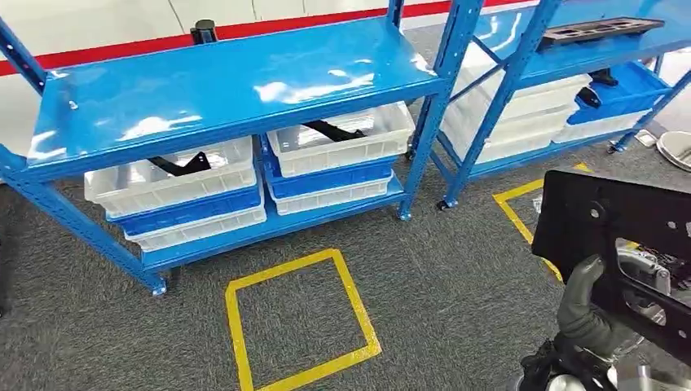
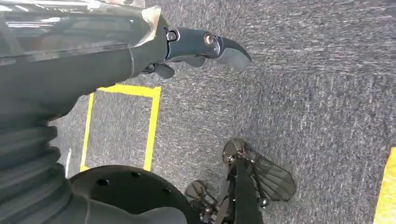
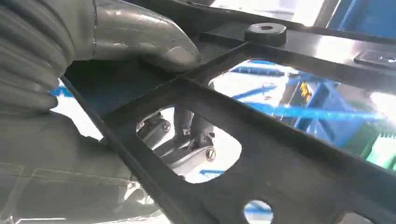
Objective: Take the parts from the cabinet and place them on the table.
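My right hand (image 1: pixel 583 314) grips a flat black part (image 1: pixel 613 218) with cut-outs, low at the right of the head view. In the right wrist view its thumb (image 3: pixel 154 44) presses on the part's frame (image 3: pixel 261 154), and the fingers (image 3: pixel 187 151) show through a cut-out beneath it. My left hand (image 2: pixel 191 46) hangs above the grey carpet and holds nothing, its fingers apart. Black parts lie in the white bins (image 1: pixel 183 165) (image 1: pixel 334 130) on the blue cabinet's lower shelf. Another black part (image 1: pixel 599 31) lies on top of the right-hand rack.
The blue cabinet (image 1: pixel 228 90) stands ahead, with a second blue rack (image 1: pixel 521 73) to its right holding stacked white and blue bins. A yellow tape square (image 1: pixel 297 322) marks the carpet in front of me. Another yellow outline (image 1: pixel 517 204) lies by the right rack.
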